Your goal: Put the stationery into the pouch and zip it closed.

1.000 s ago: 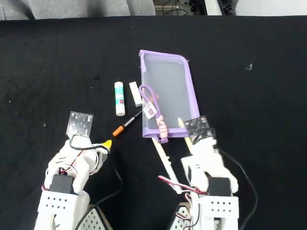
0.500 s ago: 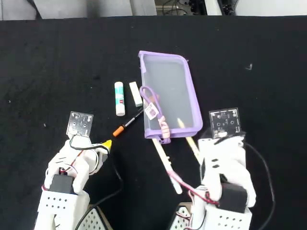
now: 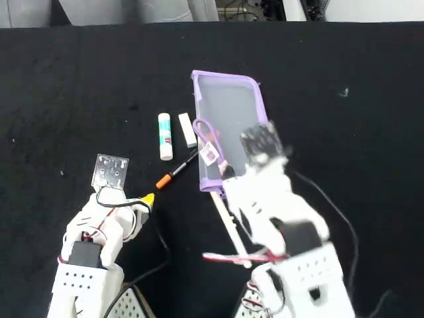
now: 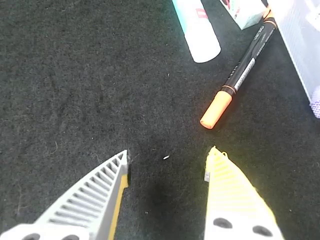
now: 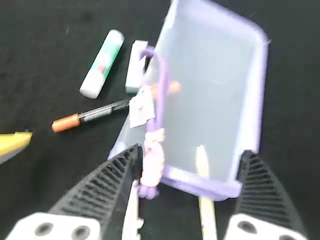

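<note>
The purple-edged clear pouch (image 3: 228,112) lies open-ended toward the arms, a purple strap (image 5: 152,150) hanging from its zip. A pencil (image 5: 202,165) pokes out of its near end. A glue stick (image 3: 165,136), a white eraser (image 3: 187,130) and an orange-capped pen (image 3: 175,171) lie just left of the pouch. A cream ruler (image 3: 228,225) lies below the pouch. My right gripper (image 5: 190,152) hangs open above the pouch's near end, holding nothing. My left gripper (image 4: 169,153) rests open near the table, a little short of the pen's orange cap (image 4: 216,111).
Black cloth covers the whole table (image 3: 344,132). Free room lies right of the pouch and across the far half. The left gripper's yellow finger (image 5: 12,142) sits close to the pen. Cables trail behind both arm bases.
My right arm swung out to the right of the pouch, then came back left and forward over the pouch's near end. The left arm and the stationery have not moved.
</note>
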